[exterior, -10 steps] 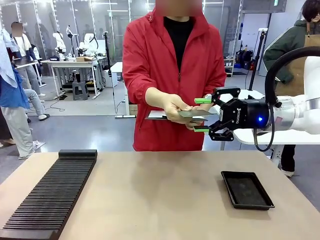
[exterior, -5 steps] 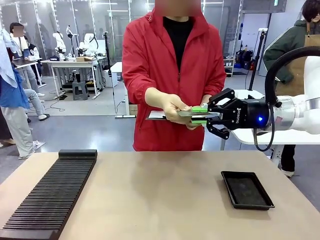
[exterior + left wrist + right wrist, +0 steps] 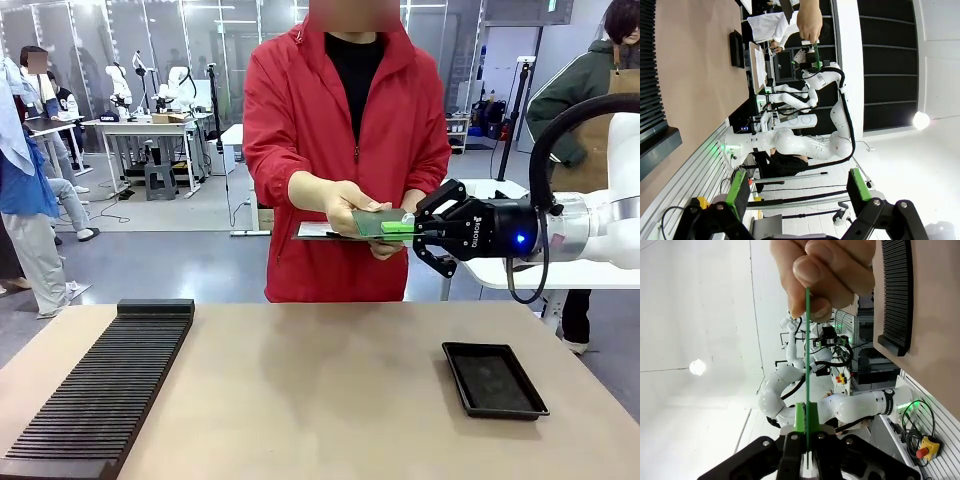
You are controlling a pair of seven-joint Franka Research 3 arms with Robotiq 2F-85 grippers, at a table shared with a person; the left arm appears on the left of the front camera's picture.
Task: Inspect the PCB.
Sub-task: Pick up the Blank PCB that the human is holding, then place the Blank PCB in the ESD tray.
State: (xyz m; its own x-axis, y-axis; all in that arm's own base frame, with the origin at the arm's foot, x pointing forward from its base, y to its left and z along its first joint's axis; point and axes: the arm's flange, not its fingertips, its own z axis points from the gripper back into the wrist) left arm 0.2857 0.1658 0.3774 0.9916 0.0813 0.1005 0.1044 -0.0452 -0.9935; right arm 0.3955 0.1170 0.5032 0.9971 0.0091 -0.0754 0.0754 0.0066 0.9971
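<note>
A person in a red jacket holds the PCB (image 3: 375, 221), a thin green board, out over the table's far edge in one hand (image 3: 345, 204). My right gripper (image 3: 400, 228) reaches in from the right and is shut on the board's near end, opposite the hand. In the right wrist view the PCB (image 3: 807, 360) shows edge-on as a thin green line running from the person's fingers (image 3: 830, 270) down into my right gripper (image 3: 806, 422). My left gripper (image 3: 797, 187) is open with nothing between its fingers; far off, its view shows the PCB (image 3: 815, 48).
A shallow black tray (image 3: 495, 380) lies on the table at the right. A long black slotted rack (image 3: 100, 390) lies along the left side. The person's other hand holds a clipboard (image 3: 315, 232) below the board. Bare tabletop (image 3: 310, 400) lies between rack and tray.
My right gripper has shut, from wide open around the PCB's end to clamped on it. The person's hand still holds the board, now tilted a little.
</note>
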